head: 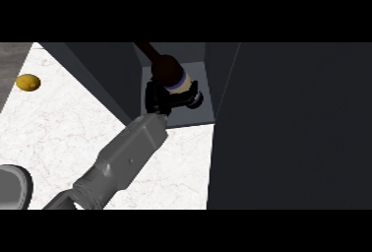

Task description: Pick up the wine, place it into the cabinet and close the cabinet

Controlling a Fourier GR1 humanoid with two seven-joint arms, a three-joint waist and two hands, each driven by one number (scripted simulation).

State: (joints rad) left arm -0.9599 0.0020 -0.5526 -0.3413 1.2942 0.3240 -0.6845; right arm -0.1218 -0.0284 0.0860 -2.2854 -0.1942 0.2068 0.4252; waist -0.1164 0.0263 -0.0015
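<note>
The wine bottle (169, 70) is dark brown with a cream label and blue bands, and its neck points up and to the left. It sits tilted inside the open cabinet (198, 110), over the cabinet's pale floor. My left hand (158, 98) has reached in from the lower left. Its black fingers are curled round the bottle's lower part and hide the base. My right hand does not show; a grey rounded part of my left arm (12, 187) appears at the lower left edge.
A small yellow round fruit (27, 82) lies on the white marble counter (65, 128) at the far left. The cabinet's dark side wall (102, 74) stands left of the opening. A wide dark door panel (298, 128) fills the right side.
</note>
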